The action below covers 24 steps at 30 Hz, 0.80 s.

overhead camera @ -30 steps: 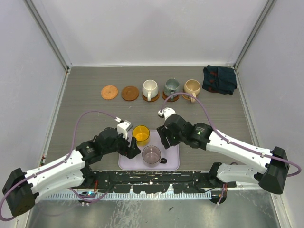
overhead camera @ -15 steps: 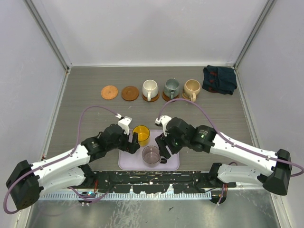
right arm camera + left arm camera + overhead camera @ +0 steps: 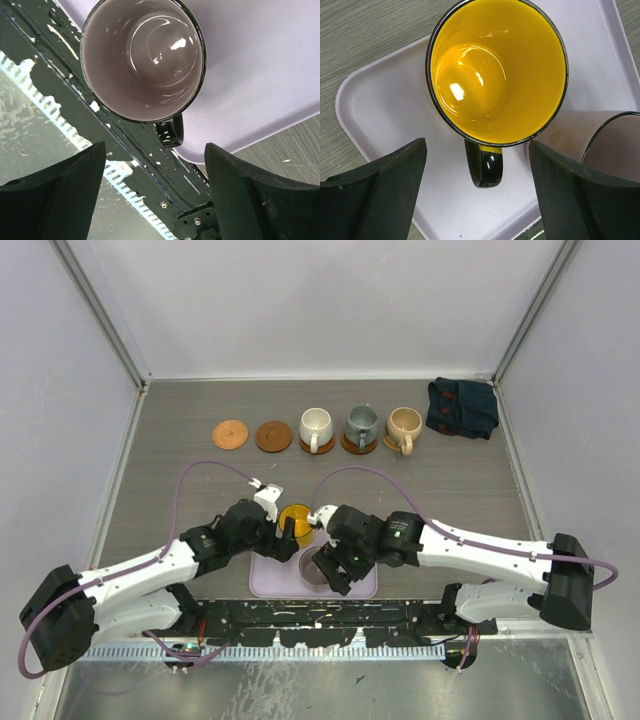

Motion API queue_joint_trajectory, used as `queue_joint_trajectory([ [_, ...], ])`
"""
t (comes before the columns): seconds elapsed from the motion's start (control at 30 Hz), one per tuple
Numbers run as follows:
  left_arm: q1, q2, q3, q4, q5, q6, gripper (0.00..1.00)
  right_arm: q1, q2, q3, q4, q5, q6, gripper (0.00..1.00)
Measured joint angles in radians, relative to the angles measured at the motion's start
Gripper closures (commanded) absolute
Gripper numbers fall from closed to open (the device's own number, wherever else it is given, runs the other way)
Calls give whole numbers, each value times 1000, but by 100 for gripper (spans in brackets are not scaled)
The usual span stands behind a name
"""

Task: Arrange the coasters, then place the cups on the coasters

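The yellow cup [image 3: 295,517] [image 3: 497,70] and the purplish glass cup [image 3: 313,568] [image 3: 142,57] stand on the lavender tray [image 3: 362,586]. My left gripper [image 3: 279,537] [image 3: 477,195] is open, and the yellow cup's dark handle [image 3: 485,165] lies between its fingers without touching them. My right gripper [image 3: 335,566] [image 3: 155,195] hangs open over the glass cup, whose handle [image 3: 170,132] is just ahead of the fingers. At the back, two bare coasters [image 3: 230,433] [image 3: 273,436] lie left of the cream cup [image 3: 316,427], grey-green cup [image 3: 361,423] and beige cup [image 3: 404,425], which stand on coasters.
A dark blue folded cloth [image 3: 462,406] lies at the back right. The tray sits at the table's near edge, right above the black rail [image 3: 330,625] where the arms are mounted. Grey walls close in the table on both sides and at the back.
My right gripper has swung left and toward the near edge, over the glass cup, and opened wider. My left gripper has moved forward to the yellow cup's handle.
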<state>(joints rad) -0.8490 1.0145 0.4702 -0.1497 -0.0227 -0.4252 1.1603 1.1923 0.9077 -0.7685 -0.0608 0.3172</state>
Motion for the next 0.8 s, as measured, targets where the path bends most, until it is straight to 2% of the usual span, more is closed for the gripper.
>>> queue_joint_trajectory([
  [0.47,0,85,0,41,-4,-6,20,4,140,-22,56,29,5,17],
  [0.8,0,126,-14,74,-13,-13,26,9,214,-30,115,26,-1,23],
])
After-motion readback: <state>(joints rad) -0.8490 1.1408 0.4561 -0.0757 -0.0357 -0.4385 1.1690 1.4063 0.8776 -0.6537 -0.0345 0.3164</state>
